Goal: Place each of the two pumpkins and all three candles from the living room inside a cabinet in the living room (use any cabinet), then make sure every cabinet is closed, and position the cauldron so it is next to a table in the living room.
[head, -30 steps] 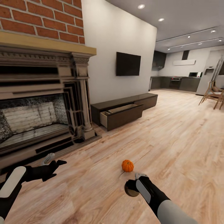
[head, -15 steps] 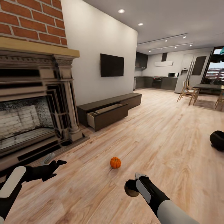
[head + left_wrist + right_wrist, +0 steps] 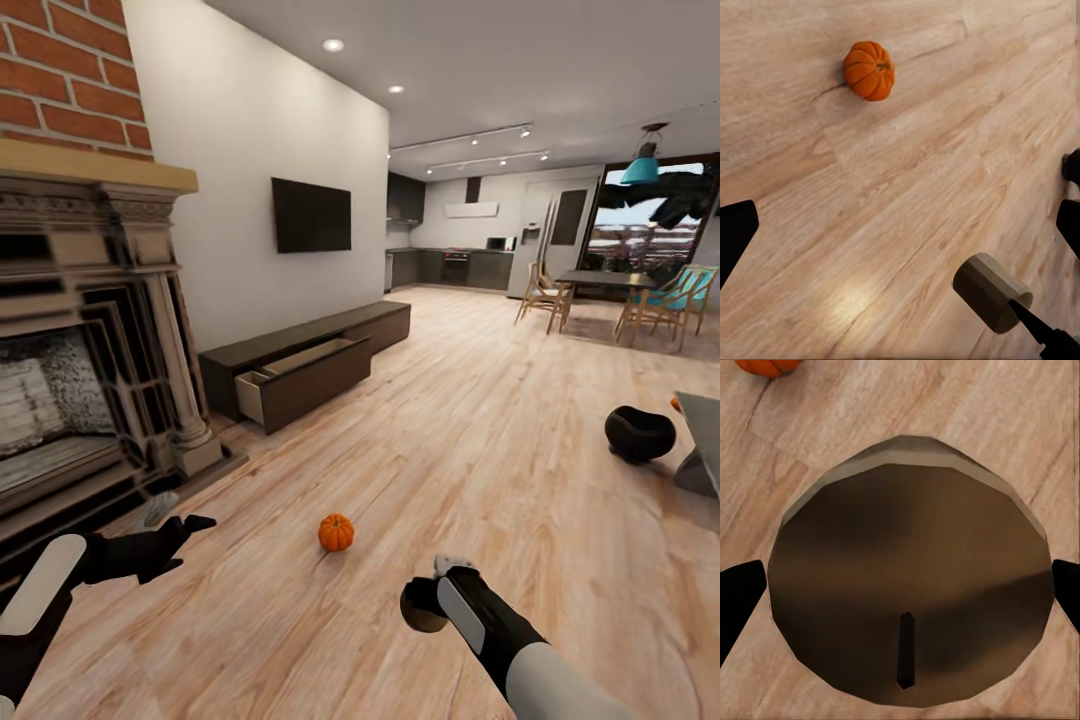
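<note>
A small orange pumpkin (image 3: 336, 532) (image 3: 868, 70) lies on the wood floor between my arms, ahead of both grippers. My right gripper (image 3: 432, 592) (image 3: 900, 592) is shut on a brownish round candle (image 3: 423, 606) (image 3: 911, 585) (image 3: 991, 292) with a dark wick, held low over the floor. My left gripper (image 3: 175, 518) (image 3: 900, 225) hangs open and empty, left of the pumpkin. The long dark-brown cabinet (image 3: 330, 335) stands along the white wall with one drawer (image 3: 300, 378) pulled out. A black cauldron (image 3: 640, 434) sits on the floor at the right, close to a grey table (image 3: 702, 440).
An ornate fireplace (image 3: 90, 360) under brick fills the left. A TV (image 3: 311, 215) hangs above the cabinet. A dining table with chairs (image 3: 610, 295) and the kitchen lie at the back. A small orange thing (image 3: 677, 404) peeks out behind the grey table.
The camera has turned right, so the whole picture slid left and the cauldron, grey table and dining set came into view. Both arms keep their pose, the candle still held.
</note>
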Available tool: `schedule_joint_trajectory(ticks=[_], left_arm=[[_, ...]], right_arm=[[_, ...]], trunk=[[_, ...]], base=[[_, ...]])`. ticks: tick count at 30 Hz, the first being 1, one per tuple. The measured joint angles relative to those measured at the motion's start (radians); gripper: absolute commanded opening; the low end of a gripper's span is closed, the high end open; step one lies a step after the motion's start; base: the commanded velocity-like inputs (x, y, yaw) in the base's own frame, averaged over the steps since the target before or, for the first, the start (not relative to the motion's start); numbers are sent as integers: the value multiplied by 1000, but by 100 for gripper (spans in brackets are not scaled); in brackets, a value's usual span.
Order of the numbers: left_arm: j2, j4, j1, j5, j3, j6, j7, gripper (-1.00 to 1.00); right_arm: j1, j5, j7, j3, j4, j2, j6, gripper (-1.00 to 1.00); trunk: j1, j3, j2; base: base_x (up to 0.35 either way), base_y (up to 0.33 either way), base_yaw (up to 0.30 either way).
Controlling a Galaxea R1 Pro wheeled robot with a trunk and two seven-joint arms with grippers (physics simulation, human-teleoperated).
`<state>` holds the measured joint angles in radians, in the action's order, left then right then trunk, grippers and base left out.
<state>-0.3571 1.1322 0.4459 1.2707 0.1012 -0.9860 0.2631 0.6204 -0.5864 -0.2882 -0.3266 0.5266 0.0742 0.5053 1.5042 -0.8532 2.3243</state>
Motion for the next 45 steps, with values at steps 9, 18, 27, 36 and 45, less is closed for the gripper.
schedule_joint_trajectory(ticks=[9,18,27,36,45], left_arm=[[0,0,0,-1,-2,0,0,100],[1,0,0,0,-3,0,0,100],[1,0,0,-1,-3,0,0,100],[0,0,0,-1,-3,0,0,100],[-2,0,0,-1,-1,0,0,100]], right_arm=[[0,0,0,0,0,0,0,-100],[0,0,0,0,0,0,1,-100],[0,0,0,0,0,-1,0,-100],[0,0,0,0,0,0,0,-100],[0,0,0,0,0,0,-1,-100]], trunk=[[-35,33,-63],[-69,66,-126],[-104,99,-189],[-138,133,-252],[-173,166,-315]], base=[[0,0,-289],[0,0,-289],[0,0,-289],[0,0,-289],[0,0,-280]])
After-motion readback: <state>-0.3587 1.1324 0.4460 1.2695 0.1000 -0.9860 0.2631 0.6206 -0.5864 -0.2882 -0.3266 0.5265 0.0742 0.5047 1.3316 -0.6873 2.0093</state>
